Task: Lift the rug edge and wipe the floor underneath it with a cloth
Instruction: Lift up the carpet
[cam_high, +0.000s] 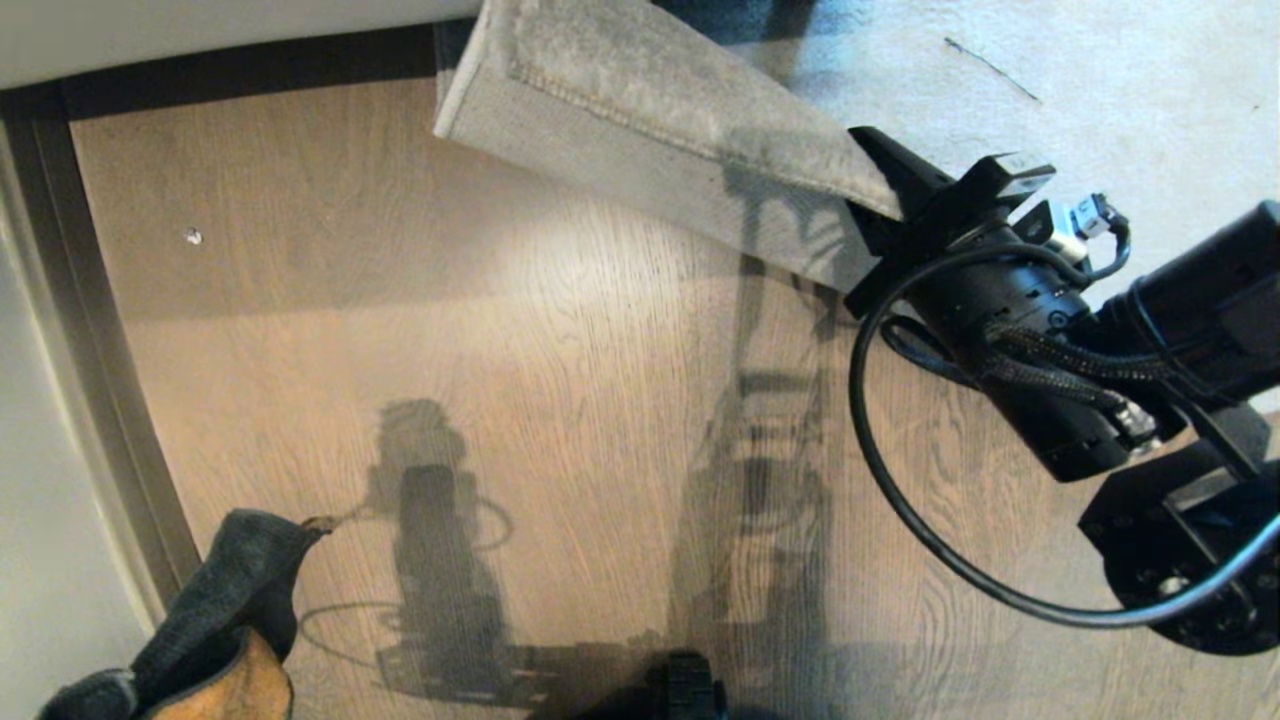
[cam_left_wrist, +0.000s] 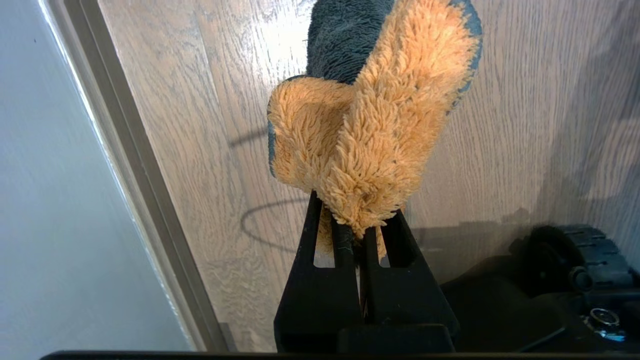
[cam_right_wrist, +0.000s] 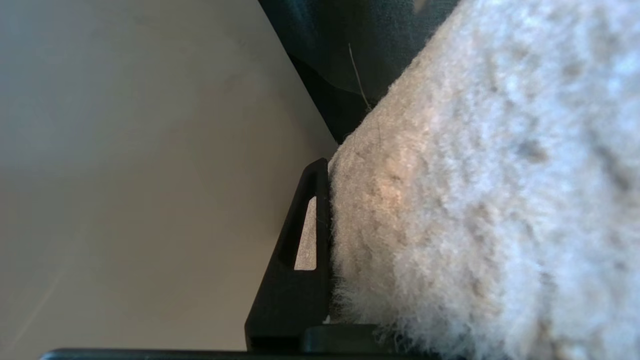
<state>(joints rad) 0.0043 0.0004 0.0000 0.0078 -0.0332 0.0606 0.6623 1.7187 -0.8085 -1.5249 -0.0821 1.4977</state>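
wall and baseboard: we see a pale wall (cam_high: 40, 500) with a dark baseboard (cam_high: 110, 400) running along the floor's left edge.
left end effector: we see the left end effector (cam_left_wrist: 356, 235) only in its wrist view, fingers pressed together on a fold of the cloth, above the floor near the baseboard.
cloth: we see the cloth (cam_high: 215, 610) at the lower left, by the floor's left edge; dark grey face outward from the head, mustard-tan pile facing the wrist camera (cam_left_wrist: 370, 135); it hangs free of the floor.
floor: we see the floor (cam_high: 520, 380), light wood-grain planks, bare through the middle, arm shadows across it, one small pale speck near the far left.
rug edge: we see the rug edge (cam_high: 640, 130) raised off the floor at the far side, hemmed underside showing, corner pointing left; rest of the rug lies flat at the far right.
right end effector: we see the right end effector (cam_high: 885, 215) at the right, nearly closed, pinching the raised rug edge; one finger (cam_right_wrist: 300, 260) lies flat against the pile.
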